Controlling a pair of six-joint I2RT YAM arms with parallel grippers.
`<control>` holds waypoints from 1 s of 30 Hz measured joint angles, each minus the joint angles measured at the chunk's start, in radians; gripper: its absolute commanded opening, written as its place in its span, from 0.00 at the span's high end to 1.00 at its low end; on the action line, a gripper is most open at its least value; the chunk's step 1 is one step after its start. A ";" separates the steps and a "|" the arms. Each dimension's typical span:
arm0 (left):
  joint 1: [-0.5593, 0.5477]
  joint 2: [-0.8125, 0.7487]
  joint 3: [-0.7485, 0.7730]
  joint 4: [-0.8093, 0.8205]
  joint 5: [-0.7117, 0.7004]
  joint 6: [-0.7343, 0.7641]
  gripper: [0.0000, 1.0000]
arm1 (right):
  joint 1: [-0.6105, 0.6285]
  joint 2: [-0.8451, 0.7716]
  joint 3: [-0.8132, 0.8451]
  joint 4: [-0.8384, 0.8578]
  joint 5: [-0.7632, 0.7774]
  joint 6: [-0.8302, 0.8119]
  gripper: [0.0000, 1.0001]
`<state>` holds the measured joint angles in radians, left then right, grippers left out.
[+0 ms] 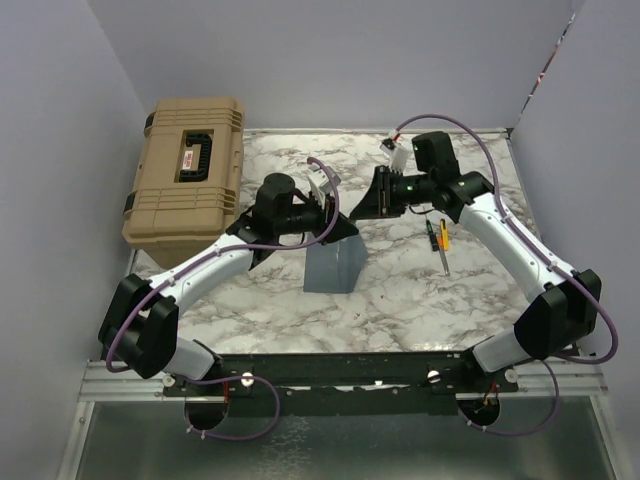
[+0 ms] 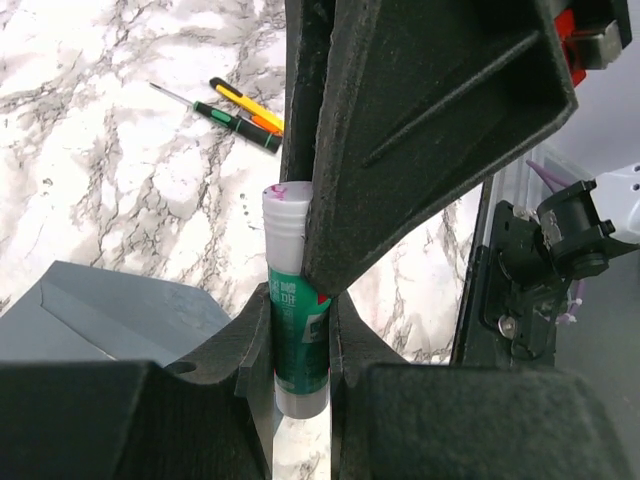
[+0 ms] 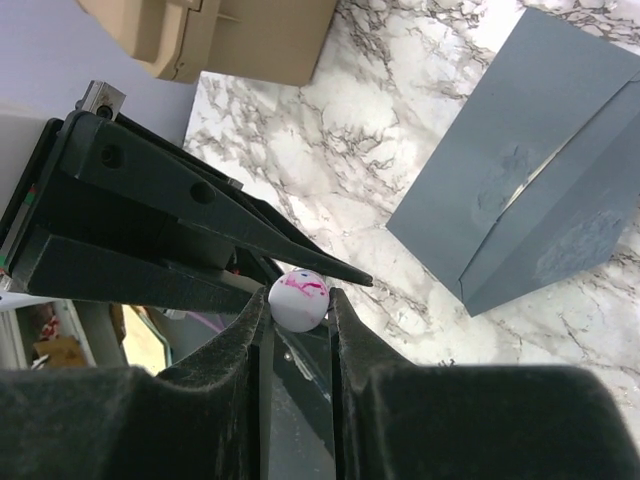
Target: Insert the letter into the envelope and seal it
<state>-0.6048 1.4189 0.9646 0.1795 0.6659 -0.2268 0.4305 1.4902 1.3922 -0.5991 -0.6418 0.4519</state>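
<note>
A glue stick (image 2: 290, 320) with a green label stands upright between the fingers of the left gripper (image 2: 300, 345), which pinch its lower half from both sides. The right gripper (image 2: 308, 255) fills the upper frame — its broad black finger lies against the stick's white upper section, whose top end is smeared pink. On the marble table (image 2: 120, 160) behind, the blue-grey envelope (image 2: 110, 310) lies at lower left. A green-and-black-handled (image 2: 235, 122) screwdriver and a yellow (image 2: 245, 103) utility knife rest side by side farther off.
</note>
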 measured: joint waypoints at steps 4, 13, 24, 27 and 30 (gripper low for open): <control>-0.001 -0.002 -0.004 -0.016 0.003 0.005 1.00 | -0.031 -0.003 0.006 0.002 -0.010 0.003 1.00; 0.016 0.009 -0.063 -0.163 0.003 0.007 1.00 | -0.142 -0.033 0.043 0.026 0.070 -0.013 0.99; 0.016 0.035 -0.034 -0.183 -0.058 -0.002 1.00 | -0.128 -0.032 -0.200 0.061 0.467 -0.056 0.99; 0.016 0.058 -0.022 -0.191 -0.084 -0.010 1.00 | -0.114 -0.032 -0.325 0.101 0.607 -0.061 0.99; 0.016 0.077 -0.022 -0.200 -0.095 -0.024 1.00 | -0.090 -0.032 -0.429 0.164 0.732 -0.060 0.95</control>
<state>-0.5892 1.4956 0.9424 -0.0208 0.5709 -0.2508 0.3405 1.4578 0.9630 -0.4355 0.0902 0.3920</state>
